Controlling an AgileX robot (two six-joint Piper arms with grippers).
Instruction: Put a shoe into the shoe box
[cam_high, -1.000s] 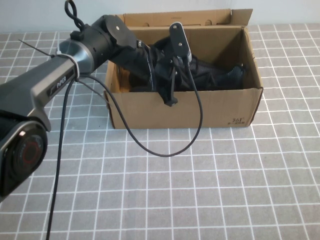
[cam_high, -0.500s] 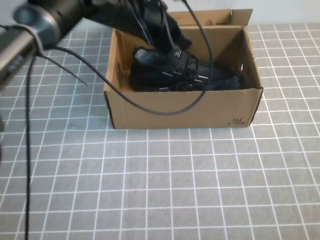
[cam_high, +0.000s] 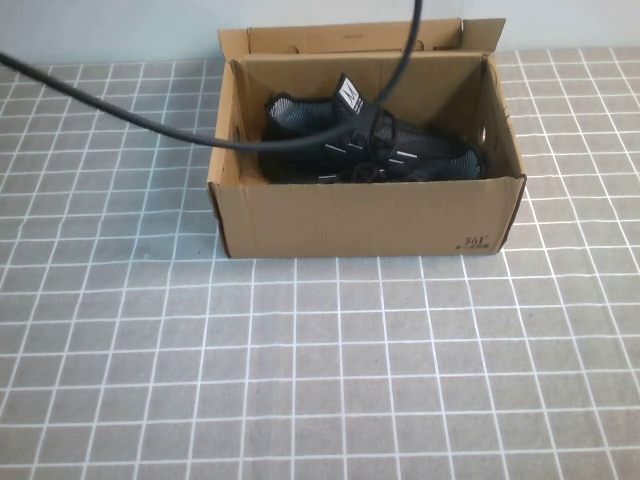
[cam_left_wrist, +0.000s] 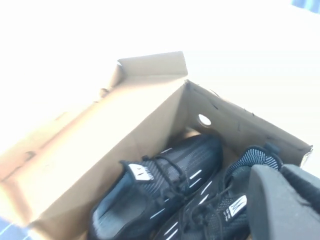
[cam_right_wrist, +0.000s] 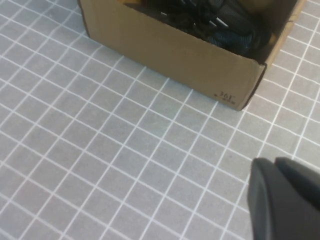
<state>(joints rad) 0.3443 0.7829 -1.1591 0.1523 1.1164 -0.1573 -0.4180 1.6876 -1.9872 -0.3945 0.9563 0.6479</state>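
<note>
**Shoe lies in the box, left end effector above it**

The shoe (cam_high: 360, 150) rests inside the shoe box (cam_high: 370, 215), its long axis along the box's length, toe toward the robot's right. The left end effector (cam_left_wrist: 287, 202), pressed together and holding nothing, hangs above the box, nearer than the right end effector (cam_right_wrist: 285, 197), also pressed together, over the desk (cam_high: 300, 360) on the box's near side.

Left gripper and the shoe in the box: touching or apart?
Apart. The left wrist view shows the left gripper raised above the shoe box, jaws shut, clear of the shoe lying inside. The right gripper hangs over the table, shut.
</note>
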